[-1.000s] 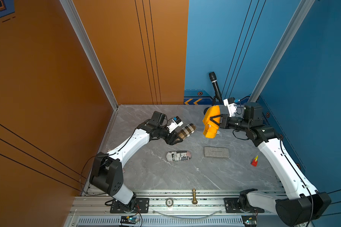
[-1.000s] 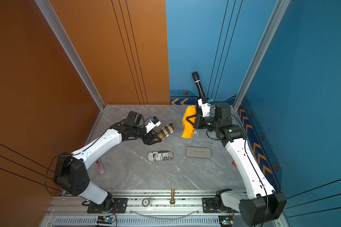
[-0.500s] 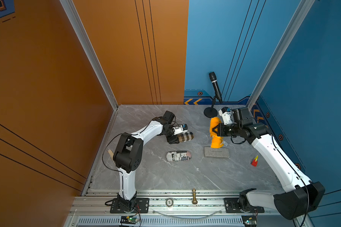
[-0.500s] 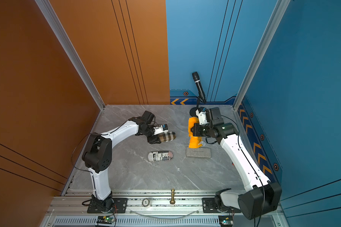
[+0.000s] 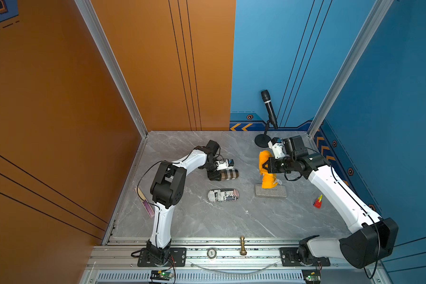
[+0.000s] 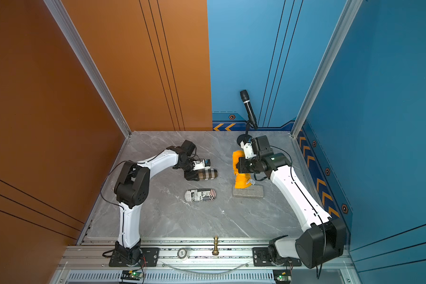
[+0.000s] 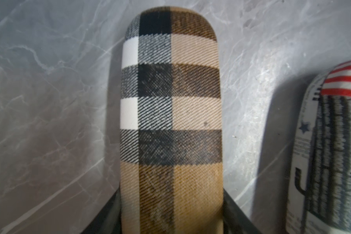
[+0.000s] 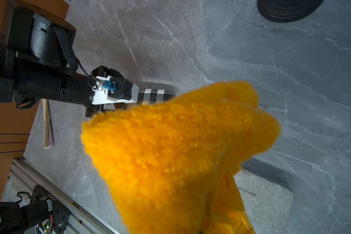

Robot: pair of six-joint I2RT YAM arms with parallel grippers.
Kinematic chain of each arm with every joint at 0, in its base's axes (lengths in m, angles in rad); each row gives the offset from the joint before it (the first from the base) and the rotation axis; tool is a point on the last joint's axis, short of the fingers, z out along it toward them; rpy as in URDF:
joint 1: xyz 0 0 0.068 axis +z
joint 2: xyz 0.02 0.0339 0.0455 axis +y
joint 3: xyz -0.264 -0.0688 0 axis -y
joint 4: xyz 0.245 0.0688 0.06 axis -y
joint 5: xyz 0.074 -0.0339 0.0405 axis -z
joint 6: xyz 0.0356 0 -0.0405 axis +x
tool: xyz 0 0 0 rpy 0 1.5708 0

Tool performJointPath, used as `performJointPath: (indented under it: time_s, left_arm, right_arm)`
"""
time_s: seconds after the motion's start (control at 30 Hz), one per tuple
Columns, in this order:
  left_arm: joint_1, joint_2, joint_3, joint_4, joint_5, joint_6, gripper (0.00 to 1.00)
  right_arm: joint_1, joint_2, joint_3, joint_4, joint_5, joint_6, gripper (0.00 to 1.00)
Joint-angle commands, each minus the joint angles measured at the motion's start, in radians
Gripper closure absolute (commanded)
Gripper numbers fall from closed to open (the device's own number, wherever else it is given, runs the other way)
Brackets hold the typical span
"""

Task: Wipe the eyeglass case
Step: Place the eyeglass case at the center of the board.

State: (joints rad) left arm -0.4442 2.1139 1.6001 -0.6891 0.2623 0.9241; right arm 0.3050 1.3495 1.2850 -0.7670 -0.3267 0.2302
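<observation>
Surface: grey marble-look tabletop [image 5: 202, 221] inside a booth, orange walls at one side, blue at the other
Task item: plaid eyeglass case [image 5: 229, 174] [image 6: 208, 173], beige/black/white checks, lies lengthwise near table centre, a bit to the far side; very low, cannot tell if it rests on the tabletop
L arm: left gripper [image 7: 171, 222] is closed on one end of the case, black fingers [image 7: 235, 220] press on both long sides, rounded free end sticks out in front
Wiper: orange cloth [image 5: 266, 172] [image 8: 180, 154], fluffy, bunched, hangs down; well apart from the case, bare table between
R arm: right gripper [image 5: 265, 165] is closed tight w/ the cloth in it; fingers hidden by the cloth in wrist view
Below cloth: grey pad [image 5: 271, 191] flat under the cloth's lower end, contact cannot tell
Neighbour: printed case [image 5: 223, 195], newspaper text + red stripes, on near side of the plaid one, apart
Rest: microphone [image 5: 268, 108] on stand at back; red toy [image 5: 317, 202] near R arm; chess piece [image 5: 243, 245] upright on front rail
</observation>
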Motion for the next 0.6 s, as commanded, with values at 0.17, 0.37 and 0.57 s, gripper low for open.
performJointPath:
  time_s: [0.17, 0.37, 0.57]
  left_arm:
    - [0.003, 0.024, 0.032, -0.036, -0.055, 0.035, 0.35]
    - [-0.007, 0.018, 0.032, -0.035, -0.06, 0.025, 0.02]
    - [-0.01, -0.018, 0.035, -0.034, -0.061, 0.006, 0.02]
  right_arm:
    - [-0.001, 0.011, -0.039, 0.032, 0.009, -0.039, 1.0]
    - [-0.007, 0.006, -0.019, 0.028, -0.029, -0.045, 1.0]
    - [-0.013, -0.031, -0.014, 0.012, -0.031, -0.046, 1.0]
